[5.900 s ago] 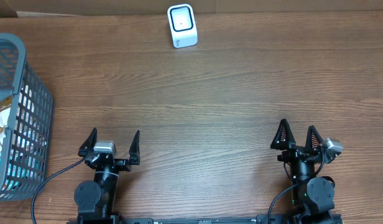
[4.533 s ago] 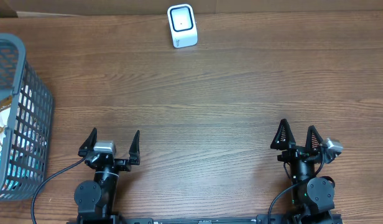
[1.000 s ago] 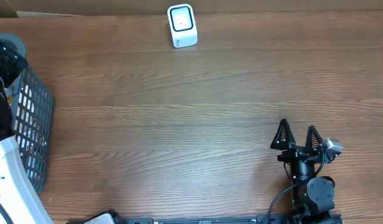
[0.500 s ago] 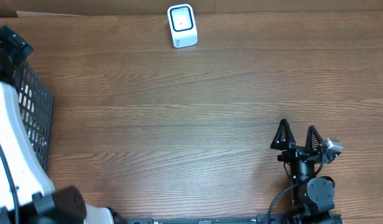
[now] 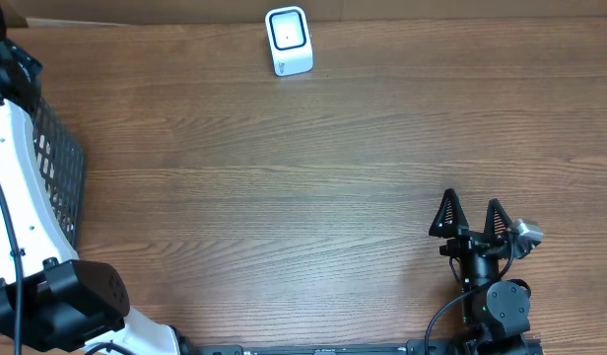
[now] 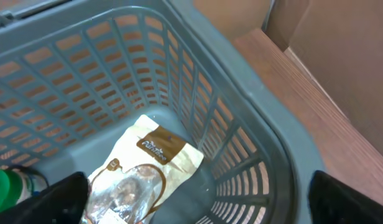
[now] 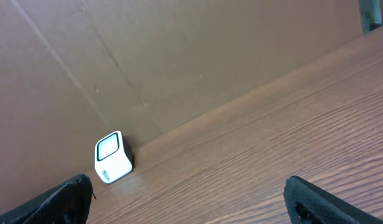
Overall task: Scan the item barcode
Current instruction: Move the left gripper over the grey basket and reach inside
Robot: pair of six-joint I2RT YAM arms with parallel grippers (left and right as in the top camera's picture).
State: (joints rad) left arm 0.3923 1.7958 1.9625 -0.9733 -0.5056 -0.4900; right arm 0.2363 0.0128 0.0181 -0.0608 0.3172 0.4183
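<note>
The item I see is a cream and brown snack bag (image 6: 142,177) lying on the floor of the grey basket (image 6: 253,124). My left gripper (image 6: 201,208) hangs open above the basket, one fingertip over the bag's left side and the other outside the basket wall. It touches nothing. In the overhead view my left arm (image 5: 13,197) reaches over the basket (image 5: 57,168) at the left edge and hides its contents. The white barcode scanner (image 5: 288,40) stands at the table's back edge. My right gripper (image 5: 471,215) rests open and empty at the front right, facing the scanner (image 7: 113,158).
A green-capped bottle (image 6: 2,186) lies in the basket, left of the bag. A cardboard wall (image 7: 179,56) runs behind the table. The wooden table (image 5: 313,177) stretches between the basket and my right arm.
My left arm has swung from its front rest up and left over the basket, its head moving a little farther back in the last second. The right arm has stayed still.
</note>
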